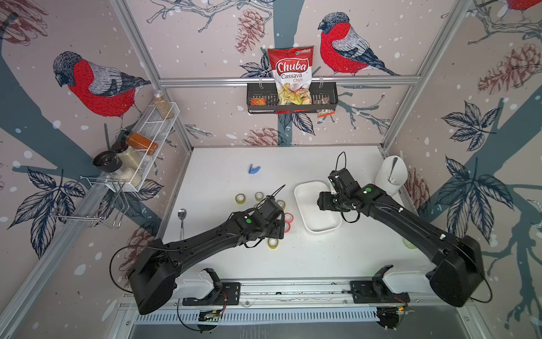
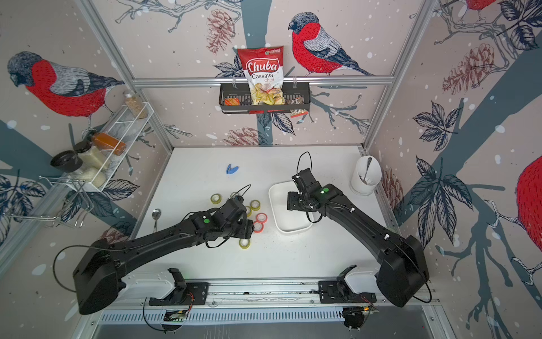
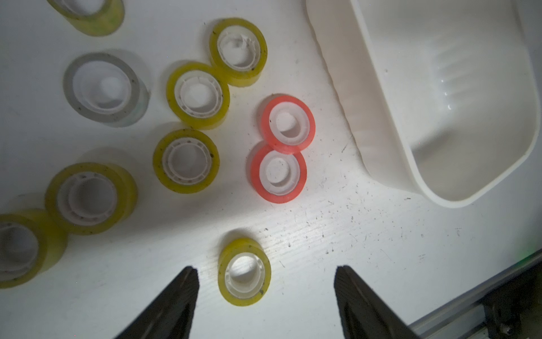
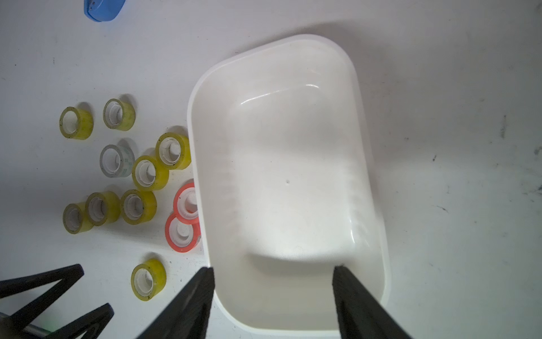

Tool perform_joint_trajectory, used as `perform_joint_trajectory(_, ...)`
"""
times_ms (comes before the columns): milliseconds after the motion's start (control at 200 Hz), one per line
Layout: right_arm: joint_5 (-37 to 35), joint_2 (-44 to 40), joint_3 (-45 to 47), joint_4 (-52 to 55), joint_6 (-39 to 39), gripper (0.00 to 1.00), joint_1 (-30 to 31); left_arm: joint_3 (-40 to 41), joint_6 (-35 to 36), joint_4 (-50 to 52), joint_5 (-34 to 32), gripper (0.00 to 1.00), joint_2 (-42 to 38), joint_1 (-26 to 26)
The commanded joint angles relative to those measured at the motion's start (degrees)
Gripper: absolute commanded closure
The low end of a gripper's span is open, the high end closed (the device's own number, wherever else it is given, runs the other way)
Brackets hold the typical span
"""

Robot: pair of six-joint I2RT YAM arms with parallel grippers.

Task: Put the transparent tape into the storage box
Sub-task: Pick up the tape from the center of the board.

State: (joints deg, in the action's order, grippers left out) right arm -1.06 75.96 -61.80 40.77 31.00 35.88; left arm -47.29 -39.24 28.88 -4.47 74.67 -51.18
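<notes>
Right wrist view: storage box (image 4: 293,190) empty, transparent tape (image 4: 117,160) unmoved on the table (image 4: 440,88); left end effector (image 3: 266,268) and right end effector (image 4: 272,268) gape, empty.

White box (image 4: 205,146), yellow rolls (image 3: 171,94), two coral-red rolls (image 3: 289,100), one greyish clear roll (image 3: 69,88), perhaps green-printed. Blue clip (image 4: 102,10). White table (image 3: 352,249), dark-specked. Black fingers (image 3: 176,305). Pale walls (image 1: 205,44) patterned with red-breasted birds, pinecones, blue-grey leaves.

We hold our right arm (image 1: 410,217) bent over the storage box (image 4: 278,132), our right gripper (image 4: 272,268) hanging above its inside, jaws spread and empty. Our left arm (image 1: 205,237) stretches beside the box, our left gripper (image 3: 265,268) likewise spread, gripping nothing.
</notes>
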Motion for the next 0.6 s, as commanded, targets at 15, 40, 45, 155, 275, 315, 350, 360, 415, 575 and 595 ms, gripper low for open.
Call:
perform_joint_trajectory(15,1.4,-1.8,1.2,2.5,1.2,0.34,-1.6,0.5,-3.6,2.9,1.5,0.26,1.5,-0.6)
perform_joint_trajectory(40,1.6,-2.1,1.5,2.5,1.2,0.34,-2.0,0.9,-4.0,2.8,1.8,0.26,1.6,-0.6)
perform_joint_trajectory(45,1.7,-2.2,1.6,2.6,1.2,0.34,-2.1,1.0,-4.0,2.8,1.9,0.26,1.6,-0.6)
perform_joint_trajectory(155,2.8,-3.2,2.5,3.0,0.8,0.34,-3.8,1.5,-5.0,3.2,3.5,0.27,1.8,-0.6)
perform_joint_trajectory(275,3.0,-3.3,3.2,3.6,0.1,0.27,-4.5,1.9,-5.3,3.4,4.8,0.26,3.4,-0.6)
perform_joint_trajectory(315,3.1,-3.3,3.5,3.5,-0.1,0.27,-4.8,1.8,-5.4,3.4,4.9,0.26,4.3,-0.5)
perform_joint_trajectory(350,3.2,-3.4,3.7,3.4,-0.1,0.27,-5.0,2.0,-5.3,3.2,4.7,0.26,5.0,-0.6)
perform_joint_trajectory(360,3.2,-3.4,3.7,3.4,-0.2,0.27,-5.1,2.0,-5.3,3.1,4.7,0.26,5.2,-0.5)
perform_joint_trajectory(415,3.6,-3.5,4.0,3.0,-0.2,0.27,-5.5,2.3,-5.6,2.3,4.6,0.26,5.7,-0.6)
perform_joint_trajectory(575,4.7,-3.7,4.8,2.2,-0.2,0.29,-6.0,2.3,-5.6,1.0,4.6,0.29,8.4,-0.5)
perform_joint_trajectory(595,4.8,-3.7,4.8,2.2,-0.2,0.29,-6.0,2.2,-5.5,1.1,4.6,0.3,8.9,-0.6)
